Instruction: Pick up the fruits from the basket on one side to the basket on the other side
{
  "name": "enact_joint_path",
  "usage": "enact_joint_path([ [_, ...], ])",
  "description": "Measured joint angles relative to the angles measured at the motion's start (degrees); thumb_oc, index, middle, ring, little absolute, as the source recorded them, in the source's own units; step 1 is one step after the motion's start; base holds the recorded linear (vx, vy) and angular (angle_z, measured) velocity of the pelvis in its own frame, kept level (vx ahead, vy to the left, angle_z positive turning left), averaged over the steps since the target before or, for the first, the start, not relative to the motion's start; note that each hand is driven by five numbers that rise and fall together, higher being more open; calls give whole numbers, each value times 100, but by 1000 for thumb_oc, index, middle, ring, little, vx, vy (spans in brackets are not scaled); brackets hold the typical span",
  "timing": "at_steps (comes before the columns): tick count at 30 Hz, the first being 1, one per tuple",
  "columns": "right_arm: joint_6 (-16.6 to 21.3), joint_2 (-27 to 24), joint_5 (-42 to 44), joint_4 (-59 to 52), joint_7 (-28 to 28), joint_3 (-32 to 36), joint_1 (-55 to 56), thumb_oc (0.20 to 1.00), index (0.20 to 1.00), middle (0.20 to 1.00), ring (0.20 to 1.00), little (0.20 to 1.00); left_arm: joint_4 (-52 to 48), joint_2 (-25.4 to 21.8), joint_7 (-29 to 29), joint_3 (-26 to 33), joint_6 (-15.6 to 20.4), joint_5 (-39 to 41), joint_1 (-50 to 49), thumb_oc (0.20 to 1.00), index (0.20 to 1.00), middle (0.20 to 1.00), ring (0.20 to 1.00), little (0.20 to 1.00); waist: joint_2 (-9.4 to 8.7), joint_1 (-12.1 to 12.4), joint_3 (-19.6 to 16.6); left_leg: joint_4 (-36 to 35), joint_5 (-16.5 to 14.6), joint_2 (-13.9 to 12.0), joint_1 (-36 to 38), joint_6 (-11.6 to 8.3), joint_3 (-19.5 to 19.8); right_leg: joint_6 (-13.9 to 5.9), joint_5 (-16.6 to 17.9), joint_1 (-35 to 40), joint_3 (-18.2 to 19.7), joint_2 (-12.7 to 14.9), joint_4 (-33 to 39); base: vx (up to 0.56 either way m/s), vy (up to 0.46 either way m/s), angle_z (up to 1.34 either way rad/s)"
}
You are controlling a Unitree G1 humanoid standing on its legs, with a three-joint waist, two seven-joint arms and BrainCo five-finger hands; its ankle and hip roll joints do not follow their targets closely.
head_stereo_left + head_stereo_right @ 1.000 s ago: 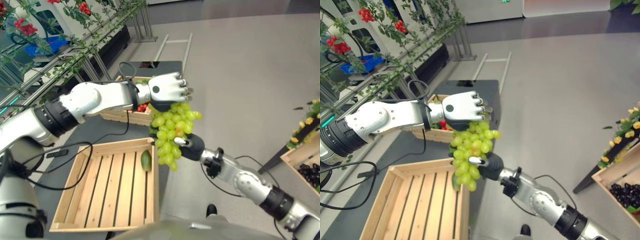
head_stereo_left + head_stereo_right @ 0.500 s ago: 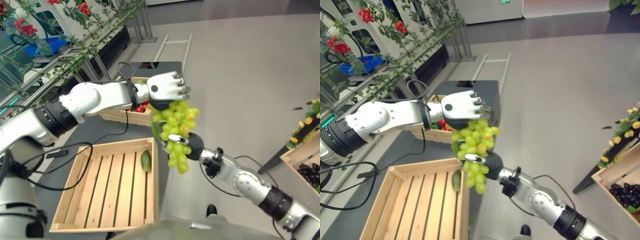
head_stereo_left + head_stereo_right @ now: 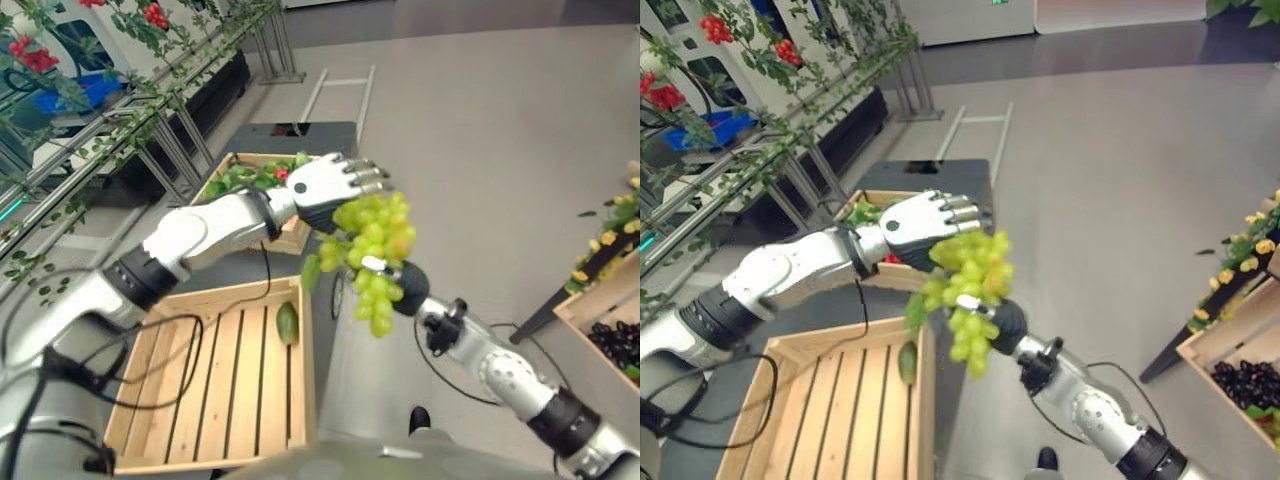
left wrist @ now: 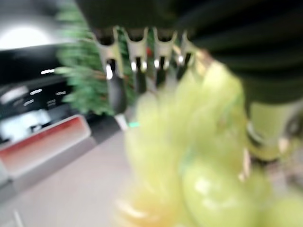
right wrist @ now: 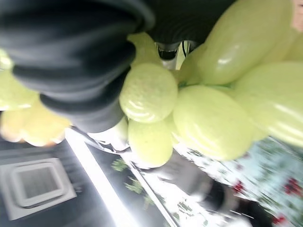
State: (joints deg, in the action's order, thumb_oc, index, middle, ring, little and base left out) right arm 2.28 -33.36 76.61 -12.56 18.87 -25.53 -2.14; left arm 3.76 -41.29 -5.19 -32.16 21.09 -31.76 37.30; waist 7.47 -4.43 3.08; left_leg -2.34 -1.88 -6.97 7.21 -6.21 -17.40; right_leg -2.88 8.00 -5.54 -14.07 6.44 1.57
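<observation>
A bunch of green grapes [image 3: 375,250] hangs in the air past the right edge of the near wooden crate [image 3: 200,390]. My left hand [image 3: 325,190] sits on top of the bunch, fingers stretched out past it. From the lower right, my right hand [image 3: 410,298] is pressed against the bunch, one silver finger wrapped over the grapes. In the left wrist view my fingers [image 4: 116,90] reach past the grapes [image 4: 199,165]. In the right wrist view the grapes [image 5: 208,118] lie against the dark cover. A green fruit [image 3: 287,322] lies in the near crate.
A far basket [image 3: 285,240] behind my left arm holds leafy greens and red fruit. A crate with dark grapes [image 3: 610,335] stands at the right edge. Vine racks [image 3: 120,90] line the left side; a metal frame [image 3: 340,95] lies on the floor beyond.
The camera view has shifted. My right hand closed on the bunch, and the grapes now sit higher and a little further right under my left hand.
</observation>
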Motion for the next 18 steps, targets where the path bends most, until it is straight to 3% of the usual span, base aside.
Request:
enact_joint_path([
  [1, 119, 164, -64, 28, -102, 305, 148, 200, 200, 200, 200, 200, 37, 248, 24, 512, -93, 559, -543, 1000, 1000, 1000, 1000, 1000, 43, -23, 44, -6, -10, -22, 18, -15, -81, 37, -22, -8, 110, -13, 3, -21, -140, -32],
  [4, 268, 155, -124, 53, -266, 561, 254, 200, 200, 200, 200, 200, 310, 290, 234, 716, -358, 1319, -1274, 1000, 1000, 1000, 1000, 1000, -28, -133, 146, 25, -23, -125, 25, -40, -175, 56, -29, -110, 233, -154, -47, 4, -206, -37],
  [5, 300, 195, -190, 48, -293, 618, 256, 200, 200, 200, 200, 200, 328, 539, 299, 1135, -396, 1847, -1799, 1000, 1000, 1000, 1000, 1000, -48, -211, 166, 156, -95, -200, 39, -144, -249, 139, -139, -237, 357, -231, -200, 12, -149, -55],
  [9, 383, 437, -367, 60, -346, 864, 311, 200, 200, 200, 200, 200, 751, 1094, 380, 1562, -650, 3137, -2881, 1000, 1000, 1000, 1000, 1000, -297, -203, 324, 923, -106, -382, 104, -124, -249, 309, -291, -206, 604, -435, -337, 32, -182, -84],
  [11, 424, 655, -428, 98, -411, 945, 324, 200, 200, 200, 200, 200, 1059, 1288, 419, 1725, -751, 3613, -3173, 1000, 1000, 1000, 1000, 1000, -370, -145, 379, 1544, -99, -536, 91, -113, -114, 346, -289, 32, 816, -512, -212, 0, -82, -86],
  [13, 464, 692, -579, 106, -486, 983, 357, 200, 200, 200, 200, 200, 1253, 1506, 423, 1818, -799, 4008, -3374, 1000, 1000, 1000, 1000, 1000, -449, -99, 421, 2276, -19, -537, -135, -46, 344, 570, -242, 218, 1001, -607, -59, 12, -59, -72],
  [14, 535, 772, -700, 151, -580, 1077, 326, 200, 200, 200, 200, 200, 1606, 1993, 390, 2100, -714, 4347, -3589, 1000, 1000, 1000, 1000, 1000, -621, 43, 452, 2412, -373, 242, -401, -220, 1169, 676, -158, 58, 1459, -449, -121, 97, -35, -100],
  [15, 559, 798, -743, 162, -634, 1166, 306, 200, 200, 200, 200, 200, 1769, 2212, 336, 2180, -795, 4547, -3637, 1000, 1000, 1000, 1000, 1000, -631, 81, 462, 2175, -428, 540, -425, -159, 1262, 653, -163, 31, 1635, -363, -110, 110, -35, -92],
  [16, 645, 800, -758, 173, -714, 1221, 356, 200, 200, 200, 200, 200, 1973, 2270, 333, 2080, -937, 4650, -3799, 1000, 1000, 1000, 1000, 1000, -607, -25, 508, 2097, -419, 720, -766, -122, 1177, 573, -70, 46, 1505, -406, -13, 119, -29, -57],
  [18, 647, 836, -984, 423, -806, 1319, 292, 200, 200, 200, 200, 200, 2530, 2453, 253, 2145, -921, 4627, -3821, 1000, 1000, 1000, 1000, 1000, -668, 108, 528, 1537, -487, 1225, -900, 190, 1636, 644, -41, -55, 2009, -416, -57, 42, -20, -80],
])
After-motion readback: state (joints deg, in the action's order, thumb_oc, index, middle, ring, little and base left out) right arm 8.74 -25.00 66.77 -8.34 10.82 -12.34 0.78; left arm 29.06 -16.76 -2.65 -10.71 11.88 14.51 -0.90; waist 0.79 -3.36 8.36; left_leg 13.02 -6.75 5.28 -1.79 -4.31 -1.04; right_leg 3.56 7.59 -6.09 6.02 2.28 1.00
